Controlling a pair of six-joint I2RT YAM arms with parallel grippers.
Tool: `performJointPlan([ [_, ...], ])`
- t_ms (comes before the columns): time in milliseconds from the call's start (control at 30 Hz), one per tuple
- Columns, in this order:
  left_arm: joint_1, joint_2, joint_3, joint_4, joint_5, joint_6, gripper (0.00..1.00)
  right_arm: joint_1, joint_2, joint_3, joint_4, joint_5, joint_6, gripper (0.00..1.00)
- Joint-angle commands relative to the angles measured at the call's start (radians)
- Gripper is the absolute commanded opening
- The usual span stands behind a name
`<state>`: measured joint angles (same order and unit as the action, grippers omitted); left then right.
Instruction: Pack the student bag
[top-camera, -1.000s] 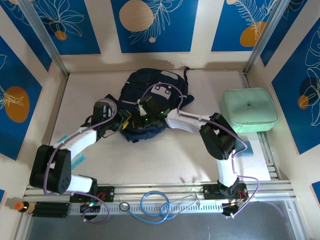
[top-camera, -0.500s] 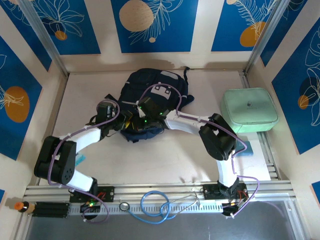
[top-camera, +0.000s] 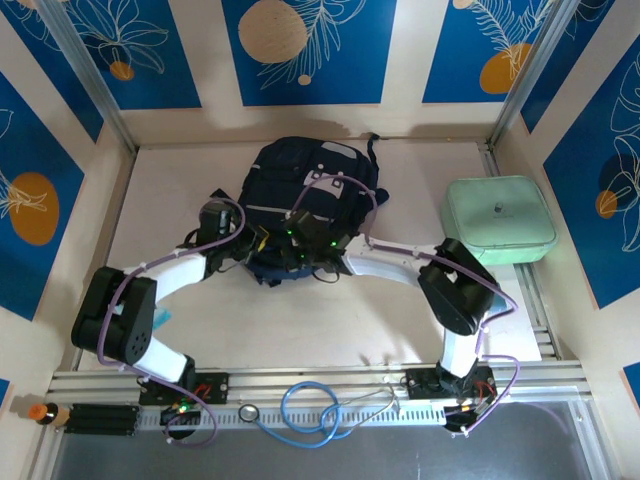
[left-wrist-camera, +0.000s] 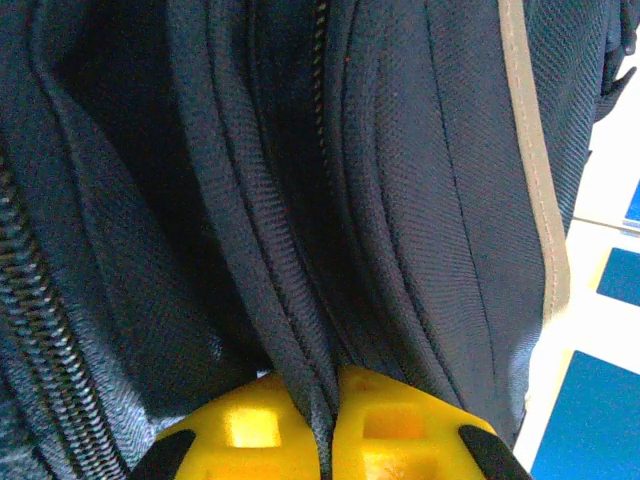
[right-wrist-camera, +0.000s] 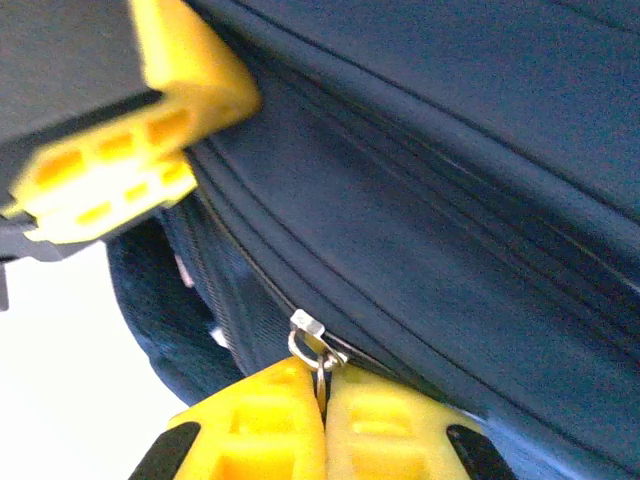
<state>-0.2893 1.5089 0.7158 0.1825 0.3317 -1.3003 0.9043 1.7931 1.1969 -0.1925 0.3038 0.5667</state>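
- student bag (top-camera: 300, 180) lies flat at the far middle of the desk (top-camera: 330, 320), close to the back edge, its bottom end toward the arms.
- left gripper (left-wrist-camera: 322, 420) is clenched on a fold of the bag's fabric beside a zipper line, at the bag's near-left end.
- right gripper (right-wrist-camera: 322, 400) is pinched tight on the metal zipper pull (right-wrist-camera: 312, 345), just beside the left one.
- mint-green case (top-camera: 498, 220) sits by the desk's right edge, well apart from the bag and outside it.
- Judgement: this is the zipper stage, one gripper bracing the fabric and the other on the pull. Can't tell if it is opening or closing.
- The bag's inside is hidden. If the case belongs in it, the packing proper is not yet done.
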Motion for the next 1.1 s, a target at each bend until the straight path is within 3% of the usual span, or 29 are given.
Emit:
performJointPlan([
  [0, 0.021, -0.009, 0.051, 0.024, -0.088, 0.062, 0.00, 0.000, -0.075, -0.070, -0.096, 0.126, 0.035, 0.00],
  [200, 0.027, -0.016, 0.062, 0.008, -0.082, 0.088, 0.00, -0.049, -0.144, -0.154, -0.110, 0.177, 0.040, 0.00],
  [333, 0.028, -0.020, 0.057, 0.003, -0.078, 0.099, 0.00, -0.091, -0.180, -0.203, -0.043, 0.062, -0.080, 0.00],
  [567, 0.041, -0.028, 0.045, -0.037, -0.053, 0.141, 0.00, -0.232, -0.178, -0.205, -0.076, -0.015, -0.173, 0.00],
  [767, 0.048, -0.012, 0.046, -0.041, 0.004, 0.167, 0.00, -0.374, -0.117, -0.100, -0.145, -0.230, -0.344, 0.00],
  [1067, 0.060, 0.006, 0.067, -0.102, 0.061, 0.251, 0.00, -0.503, 0.012, 0.095, -0.287, -0.170, -0.432, 0.04],
])
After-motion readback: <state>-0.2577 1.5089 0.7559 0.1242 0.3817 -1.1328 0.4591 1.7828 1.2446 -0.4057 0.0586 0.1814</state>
